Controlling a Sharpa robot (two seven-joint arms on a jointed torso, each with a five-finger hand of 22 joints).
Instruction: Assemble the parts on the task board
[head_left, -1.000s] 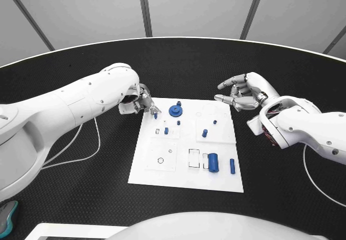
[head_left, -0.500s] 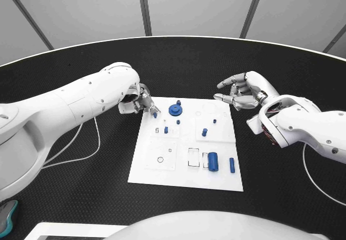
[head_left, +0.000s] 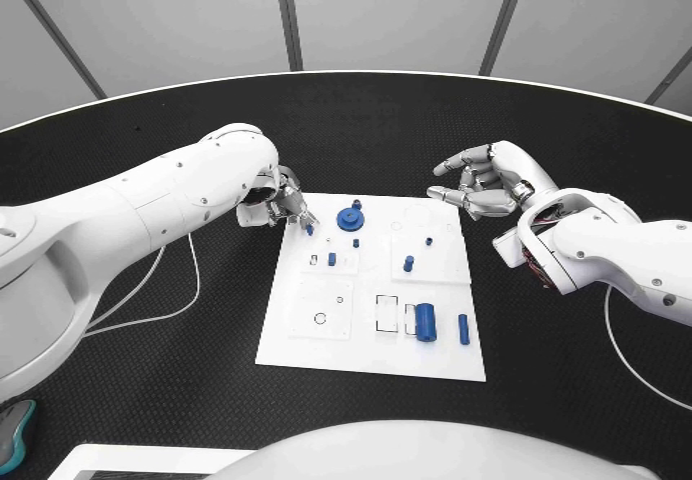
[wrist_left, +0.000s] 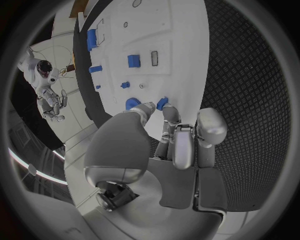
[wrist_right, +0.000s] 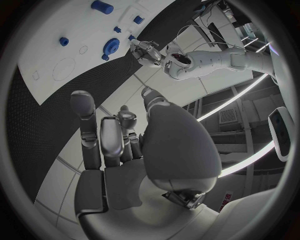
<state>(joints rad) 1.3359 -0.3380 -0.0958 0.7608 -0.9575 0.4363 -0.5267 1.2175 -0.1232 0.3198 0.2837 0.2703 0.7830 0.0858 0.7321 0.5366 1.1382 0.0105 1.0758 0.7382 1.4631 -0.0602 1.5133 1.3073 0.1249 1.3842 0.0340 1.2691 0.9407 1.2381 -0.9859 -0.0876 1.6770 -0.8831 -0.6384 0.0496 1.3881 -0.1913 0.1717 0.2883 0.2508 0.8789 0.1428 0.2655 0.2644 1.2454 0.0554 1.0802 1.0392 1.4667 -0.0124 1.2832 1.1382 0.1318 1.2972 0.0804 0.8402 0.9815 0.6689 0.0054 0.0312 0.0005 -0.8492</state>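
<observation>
Now left robot hand (head_left: 289, 210) at far-left corner of task board (head_left: 372, 355), fingertips parted around small blue peg (wrist_left: 162, 103), likely to seat it there. Right robot hand (head_left: 483, 185) hovers beyond far-right corner, fingers apart, holding nothing, probably waiting. Blue round part (head_left: 351, 219) just beside peg.

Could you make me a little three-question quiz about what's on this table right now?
1. True or false: the right hand holds a blue part.
2. Which hand has its fingertips at a small blue peg at the board's far corner? A) left B) right
3. Fill in: the board is coloured ____.

Key: 1 false, it hovers with nothing in it. 2 A, the left hand. 3 white.
</observation>
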